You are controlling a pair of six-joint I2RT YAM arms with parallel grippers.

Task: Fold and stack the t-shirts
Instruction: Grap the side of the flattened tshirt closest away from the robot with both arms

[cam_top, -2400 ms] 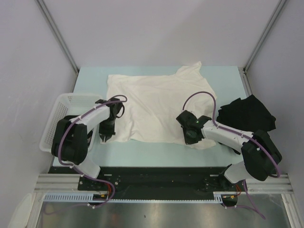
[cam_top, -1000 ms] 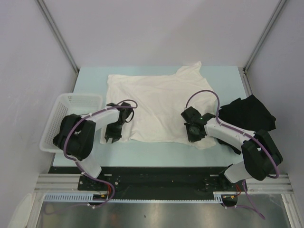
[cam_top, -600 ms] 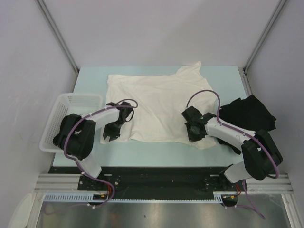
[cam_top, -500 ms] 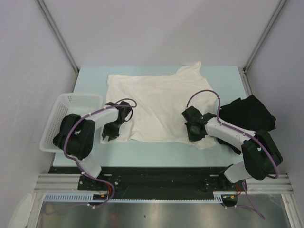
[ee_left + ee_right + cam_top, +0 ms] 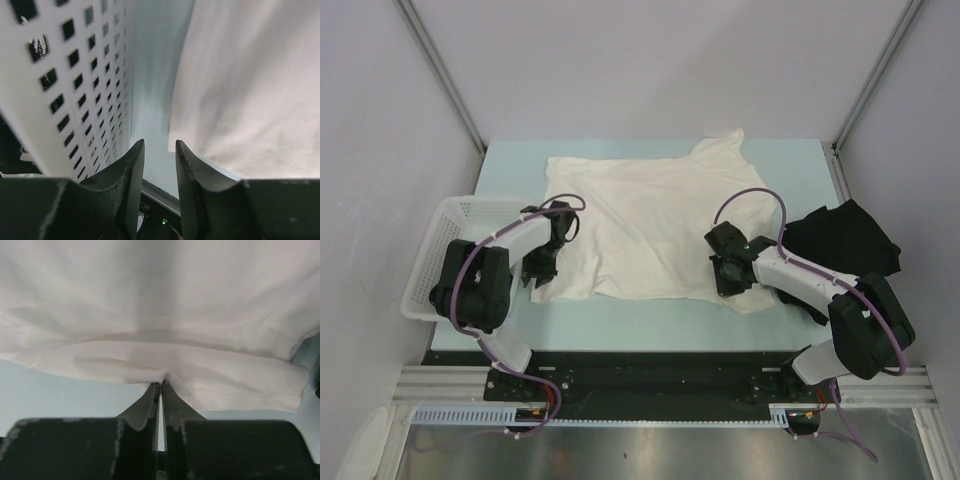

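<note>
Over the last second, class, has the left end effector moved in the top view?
Yes. The left end effector has shifted left, toward the white basket, and now sits beside its right wall at the cream t-shirt's left edge.

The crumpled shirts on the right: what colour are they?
The shirts are black, seen best in the top view.

From where I stand, the spread t-shirt (image 5: 660, 215) lies flat across the middle of the table (image 5: 650, 320), with one part reaching toward the far right. The basket (image 5: 445, 215) sits to its left, at the table's left edge. A heap of t-shirts (image 5: 845, 240) lies bunched at the right edge. The left gripper (image 5: 156, 145) hangs over the bare strip between the basket and the shirt's left edge, jaws parted with nothing between them. The right gripper (image 5: 161, 383) sits at the shirt's near hem, right of centre, pinching a fold.
</note>
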